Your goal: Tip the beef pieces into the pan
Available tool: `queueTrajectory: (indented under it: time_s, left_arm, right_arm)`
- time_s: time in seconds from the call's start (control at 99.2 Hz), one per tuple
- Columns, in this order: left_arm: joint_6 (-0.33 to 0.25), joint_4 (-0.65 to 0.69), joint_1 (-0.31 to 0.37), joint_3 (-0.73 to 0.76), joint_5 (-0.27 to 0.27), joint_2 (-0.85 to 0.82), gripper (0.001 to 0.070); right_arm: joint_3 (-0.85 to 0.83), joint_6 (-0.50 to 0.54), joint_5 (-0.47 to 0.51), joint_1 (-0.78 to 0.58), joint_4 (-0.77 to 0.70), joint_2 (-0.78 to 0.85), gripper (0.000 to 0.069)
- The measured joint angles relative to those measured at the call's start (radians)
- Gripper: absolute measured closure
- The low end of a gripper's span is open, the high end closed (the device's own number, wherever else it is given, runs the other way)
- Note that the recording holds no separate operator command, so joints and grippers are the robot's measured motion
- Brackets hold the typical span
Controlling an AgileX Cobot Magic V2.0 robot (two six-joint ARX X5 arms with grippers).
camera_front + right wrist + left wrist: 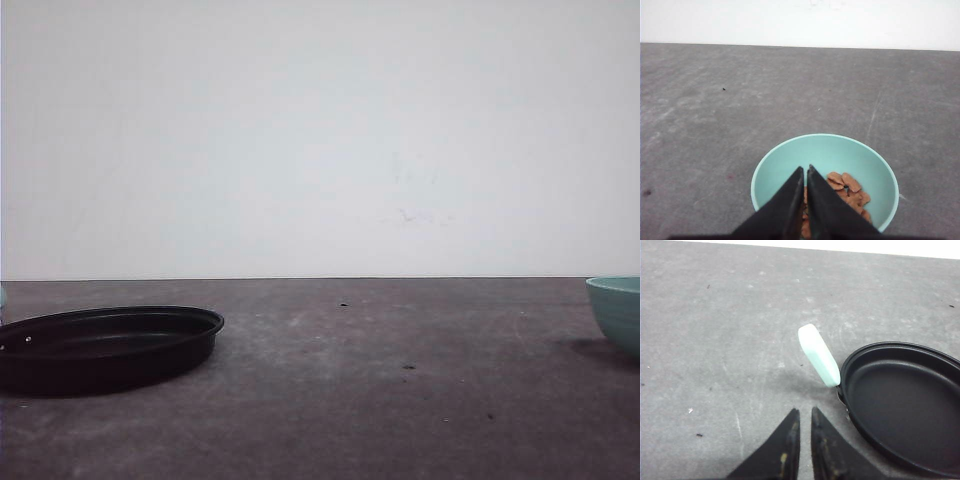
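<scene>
Grey table (400, 400): both grippers (left (805, 412), right (805, 170)) clenched empty; pan (110, 345) edge-cropped.

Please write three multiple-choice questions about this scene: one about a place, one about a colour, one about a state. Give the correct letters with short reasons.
1. Where are the beef pieces?
A. in the teal bowl
B. in the pan
C. on the table

2. What colour is the handle of the pan?
A. red
B. pale mint green
C. black

3. In what state is the left gripper?
A. wide open
B. shut on the handle
C. shut, holding nothing

Answers:
1 A, the chunks lie inside the bowl in the right wrist view.
2 B, the left wrist view shows it pale green against the black pan.
3 C, the fingers nearly meet, apart from the handle.
</scene>
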Motion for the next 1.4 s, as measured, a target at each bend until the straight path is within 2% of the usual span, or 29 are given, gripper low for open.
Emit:
queueTrajectory:
  time_s: [0.171, 0.232, 0.333, 0.444, 0.484, 0.645, 0.716, 0.776, 0.827, 0.877, 1.109, 1.169, 1.28, 1.341, 1.401]
  left_arm:
    - [-0.001, 0.000, 0.000, 0.000, 0.000, 0.000, 0.0696]
    - [-0.021, 0.002, 0.000, 0.000, 0.003, 0.000, 0.0696]
    - [-0.137, 0.014, 0.000, -0.002, 0.038, 0.000, 0.0696]
    - [-0.282, 0.020, 0.000, -0.003, 0.039, 0.000, 0.0696]
    - [-0.318, 0.020, 0.000, -0.003, 0.040, 0.000, 0.0696]
    - [-0.415, 0.022, 0.000, -0.003, 0.065, 0.000, 0.0696]
    - [-0.454, 0.045, 0.000, -0.003, 0.097, 0.000, 0.0696]
    - [-0.477, 0.097, 0.000, 0.006, 0.150, 0.002, 0.0696]
    - [-0.485, 0.143, 0.000, 0.031, 0.192, 0.007, 0.0696]
    - [-0.491, 0.170, 0.000, 0.070, 0.208, 0.020, 0.0696]
    - [-0.472, 0.133, 0.000, 0.272, 0.208, 0.236, 0.0682]
    - [-0.472, 0.129, 0.000, 0.314, 0.208, 0.302, 0.0609]
    - [-0.454, 0.127, 0.000, 0.385, 0.211, 0.390, 0.0385]
    - [-0.442, 0.127, 0.000, 0.423, 0.226, 0.428, 0.0334]
    - [-0.427, 0.127, 0.000, 0.462, 0.244, 0.461, 0.0334]
  right_arm:
    - [0.000, 0.000, 0.000, 0.000, 0.000, 0.000, 0.0684]
    - [0.000, 0.000, 0.000, 0.000, 0.000, 0.000, 0.0684]
    - [0.000, 0.011, 0.000, 0.000, 0.000, 0.000, 0.0684]
    - [0.000, 0.038, 0.000, 0.000, 0.000, 0.000, 0.0684]
    - [0.000, 0.047, 0.000, 0.000, 0.000, 0.000, 0.0684]
    - [0.000, 0.072, -0.002, 0.000, 0.000, 0.000, 0.0684]
    - [0.000, 0.097, -0.011, 0.000, 0.000, 0.000, 0.0684]
    - [0.000, 0.121, -0.026, 0.000, 0.002, 0.000, 0.0684]
    - [0.000, 0.140, -0.026, 0.000, 0.003, 0.000, 0.0684]
    - [0.000, 0.161, -0.026, 0.000, 0.008, 0.000, 0.0684]
    - [0.000, 0.216, -0.026, 0.000, 0.108, 0.000, 0.0684]
    - [0.000, 0.223, -0.027, 0.000, 0.137, 0.000, 0.0684]
    - [0.003, 0.261, -0.063, 0.000, 0.197, 0.000, 0.0684]
    - [0.027, 0.275, -0.085, 0.000, 0.209, 0.000, 0.0684]
    - [0.077, 0.275, -0.086, 0.000, 0.209, 0.001, 0.0684]
